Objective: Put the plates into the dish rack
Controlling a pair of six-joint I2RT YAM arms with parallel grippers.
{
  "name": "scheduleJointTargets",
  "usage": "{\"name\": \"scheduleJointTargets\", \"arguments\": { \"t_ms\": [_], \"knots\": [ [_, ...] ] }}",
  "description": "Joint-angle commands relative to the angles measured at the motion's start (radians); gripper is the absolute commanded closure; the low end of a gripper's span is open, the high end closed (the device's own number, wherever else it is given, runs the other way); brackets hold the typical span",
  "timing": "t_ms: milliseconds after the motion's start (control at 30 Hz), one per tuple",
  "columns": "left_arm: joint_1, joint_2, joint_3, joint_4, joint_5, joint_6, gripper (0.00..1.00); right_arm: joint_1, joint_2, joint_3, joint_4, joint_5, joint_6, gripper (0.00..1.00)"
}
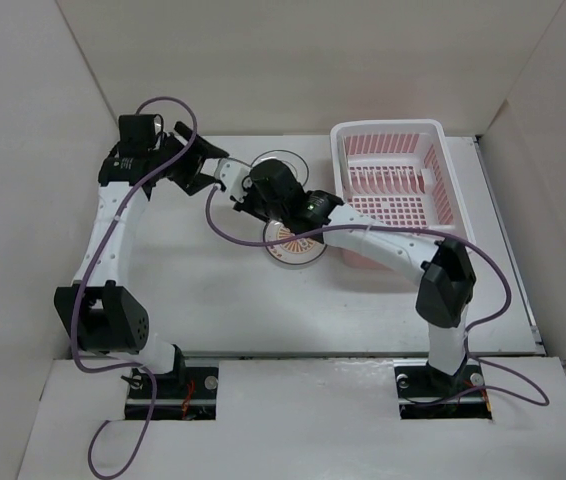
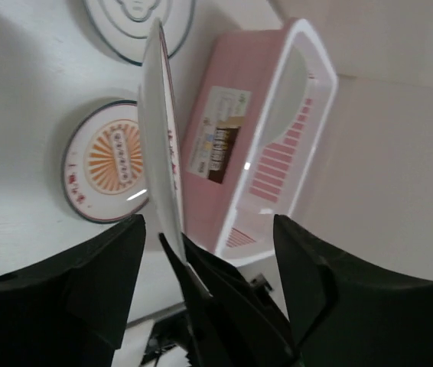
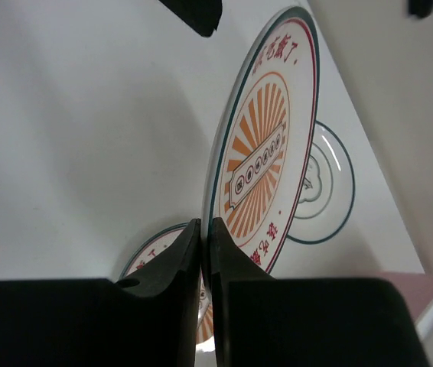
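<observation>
My right gripper is shut on the rim of a sunburst plate and holds it upright on edge above the table. In the left wrist view this plate shows edge-on between the wide-open fingers of my left gripper, which touch nothing. A second sunburst plate lies flat on the table below; it also shows in the left wrist view. A white plate with a dark rim and a line pattern lies flat behind it. The pink dish rack stands at the right with a white plate in it.
The rack's side wall with a paper label is close to the right of the held plate. Both arms meet over the table's middle. White walls enclose the table at the back and on both sides.
</observation>
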Motion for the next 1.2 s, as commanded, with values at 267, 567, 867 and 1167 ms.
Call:
{"name": "scheduleJointTargets", "arguments": {
  "t_ms": [267,567,867,1167],
  "knots": [
    [-0.003,-0.023,0.188,0.077,-0.066,0.147,0.01,-0.147,-0.177,0.038,0.097,0.089,0.304,1.00],
    [-0.003,-0.084,-0.026,0.045,-0.423,0.276,0.01,-0.547,-0.472,-0.119,0.176,-0.211,0.686,1.00],
    [-0.003,-0.084,-0.220,0.183,-0.307,0.276,0.01,-0.805,-0.399,-0.180,0.198,-0.627,0.708,1.00],
    [-0.003,-0.064,-0.225,0.195,-0.279,0.296,0.01,-0.873,-0.305,-0.212,0.209,-0.733,0.614,1.00]
  ]
}}
